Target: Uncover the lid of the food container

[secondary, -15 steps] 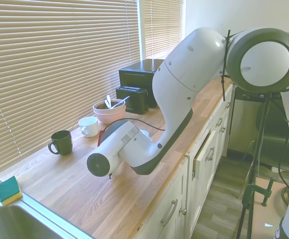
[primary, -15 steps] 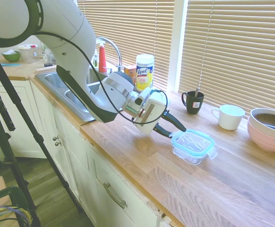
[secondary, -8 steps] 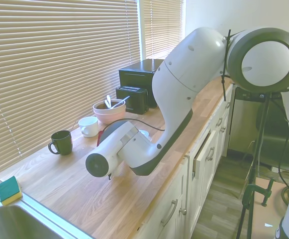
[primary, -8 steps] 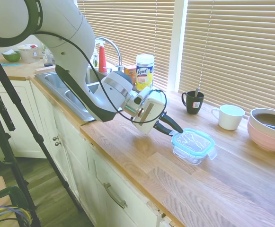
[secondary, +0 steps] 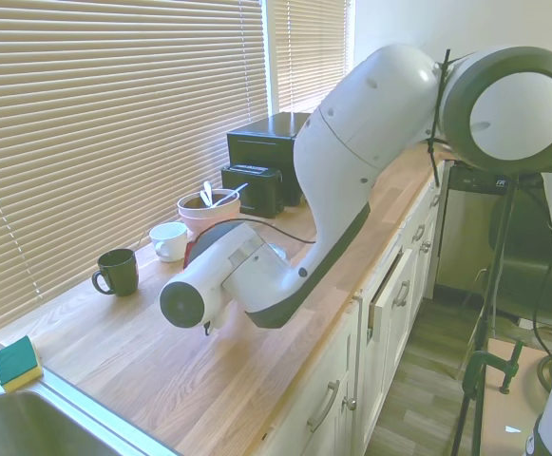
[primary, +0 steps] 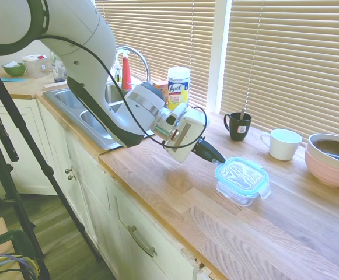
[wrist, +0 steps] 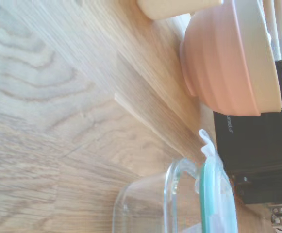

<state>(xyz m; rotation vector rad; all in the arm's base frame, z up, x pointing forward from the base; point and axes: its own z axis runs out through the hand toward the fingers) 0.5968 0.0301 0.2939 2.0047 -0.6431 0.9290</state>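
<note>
Lid [primary: 241, 175] sitting tilted on the food container [primary: 240, 191], edge nearest the gripper [primary: 216, 159] riding higher than the far edge; gap between teal rim and glass also showing in the wrist view, lid [wrist: 218, 194] standing off the container wall [wrist: 145, 204]. Reading that as the near side already unsnapped and being levered up, far side probably acting as the hinge. Gripper fingertips touching or pinching the lid's near rim, approaching low and nearly parallel to the countertop [primary: 175, 192], presumably to get under or onto the thin edge instead of pressing down on the flat top. Cannot tell whether fingers are closed on the rim or just hooked under it: dark fingers merging in the first exterior view, arm body blocking them entirely in the second. Container resting unrestrained on the wood, so risking dragging or tipping with the lid if the far tab hangs on. Beyond the container, away from the gripper: white mug [primary: 283, 143], pink bowl [primary: 331, 158] with a utensil inside; dark mug [primary: 238, 125] off to the window side. Well behind the wrist: wipes canister [primary: 178, 87] and sink [primary: 93, 116]. All clear of the lift path, judging by spacing.
</note>
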